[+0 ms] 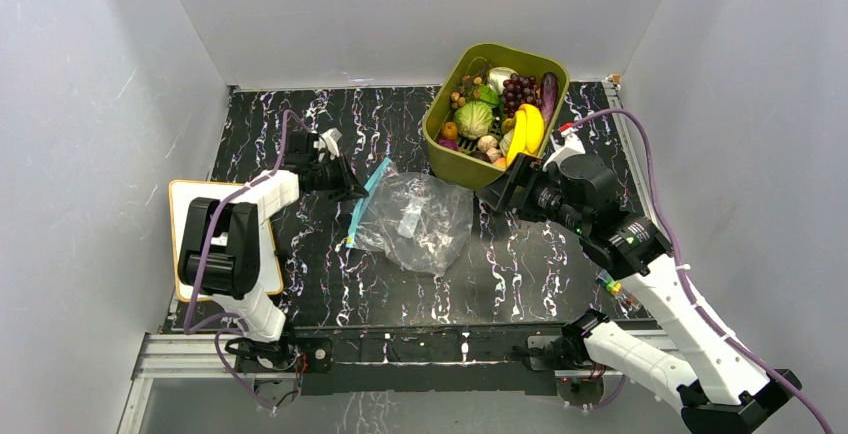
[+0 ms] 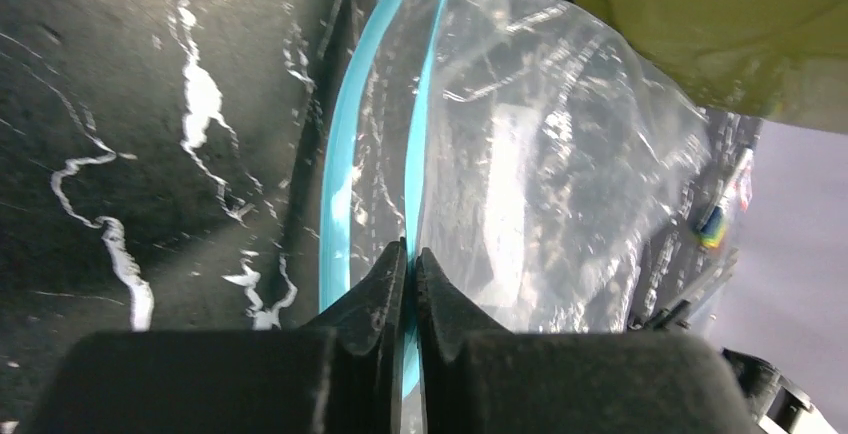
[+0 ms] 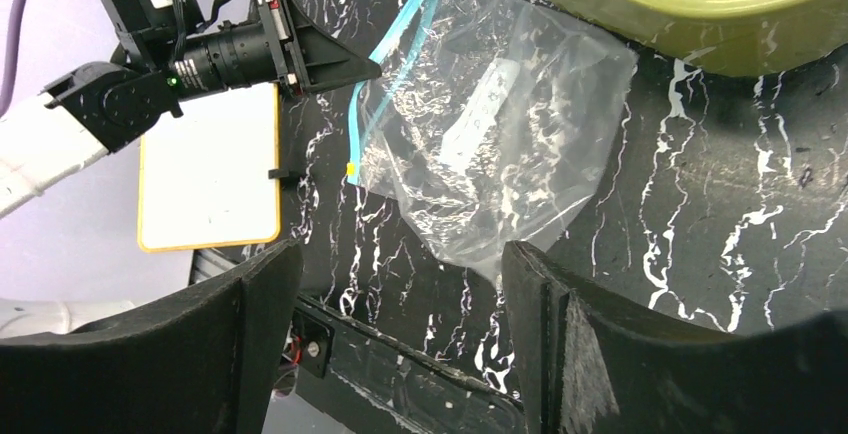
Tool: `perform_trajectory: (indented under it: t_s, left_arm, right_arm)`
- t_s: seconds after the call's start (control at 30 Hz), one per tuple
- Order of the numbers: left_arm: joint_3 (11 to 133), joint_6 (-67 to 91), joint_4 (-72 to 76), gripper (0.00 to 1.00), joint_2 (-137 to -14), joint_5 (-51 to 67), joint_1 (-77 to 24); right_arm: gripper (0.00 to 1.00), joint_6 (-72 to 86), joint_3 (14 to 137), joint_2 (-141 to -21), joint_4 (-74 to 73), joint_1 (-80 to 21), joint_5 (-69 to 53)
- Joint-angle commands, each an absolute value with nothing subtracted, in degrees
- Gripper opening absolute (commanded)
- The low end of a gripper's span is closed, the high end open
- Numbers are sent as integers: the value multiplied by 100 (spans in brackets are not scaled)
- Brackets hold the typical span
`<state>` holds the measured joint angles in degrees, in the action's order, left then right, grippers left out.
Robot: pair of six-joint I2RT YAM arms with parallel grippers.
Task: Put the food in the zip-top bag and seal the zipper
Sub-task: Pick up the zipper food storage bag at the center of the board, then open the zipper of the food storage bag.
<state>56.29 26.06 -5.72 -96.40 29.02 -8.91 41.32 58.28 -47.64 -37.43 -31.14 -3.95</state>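
Note:
The clear zip-top bag (image 1: 420, 219) lies flat and empty on the black marbled table, with its light blue zipper (image 1: 365, 202) along its left edge. My left gripper (image 1: 352, 192) is shut on one lip of the zipper (image 2: 418, 134); the other lip (image 2: 340, 164) lies apart to its left. The food sits in the olive-green tub (image 1: 450, 159): yellow bananas (image 1: 525, 132), green cabbage (image 1: 473, 119), dark grapes (image 1: 518, 89), purple eggplant (image 1: 549, 94). My right gripper (image 1: 497, 197) is open and empty, between the bag's right side and the tub. The bag (image 3: 500, 124) lies beyond its fingers.
A white board with an orange rim (image 1: 200, 191) lies at the table's left under the left arm, also in the right wrist view (image 3: 210, 174). Grey walls close in the table on three sides. The tub stands at the back right.

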Motion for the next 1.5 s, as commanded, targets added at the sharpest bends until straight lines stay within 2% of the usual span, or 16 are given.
perform_trajectory:
  t_s: [0.0, 0.2, 0.4, 0.53, 0.9, 1.13, 1.47]
  left_arm:
    - [5358, 2923, -319, 0, -8999, 3672, -879]
    - [4908, 3686, 208, 0, -8299, 4102, -894]
    - [4587, 4320, 275, 0, -7313, 3868, -996]
    - [4504, 4643, 175, 0, -6834, 3704, -1067]
    - [4334, 5379, 143, 0, -6002, 3539, -1131]
    - [4016, 5903, 439, 0, -5810, 3592, -1148]
    - [4044, 6139, 479, 0, -5726, 3742, -1169]
  right_arm:
    - [70, 4309, 5778, -4776, -3384, -3146, -515]
    - [66, 4470, 5697, -4974, -3271, -3162, -648]
    - [63, 4477, 5915, -5480, -3167, -3415, -459]
    - [60, 4494, 6174, -5902, -3098, -3845, -119]
    - [45, 4798, 7188, -7297, -2557, -5393, 869]
    - [43, 5228, 7611, -8076, -1932, -6160, 1381]
    - [46, 5098, 8395, -9042, -2091, -6309, 1611]
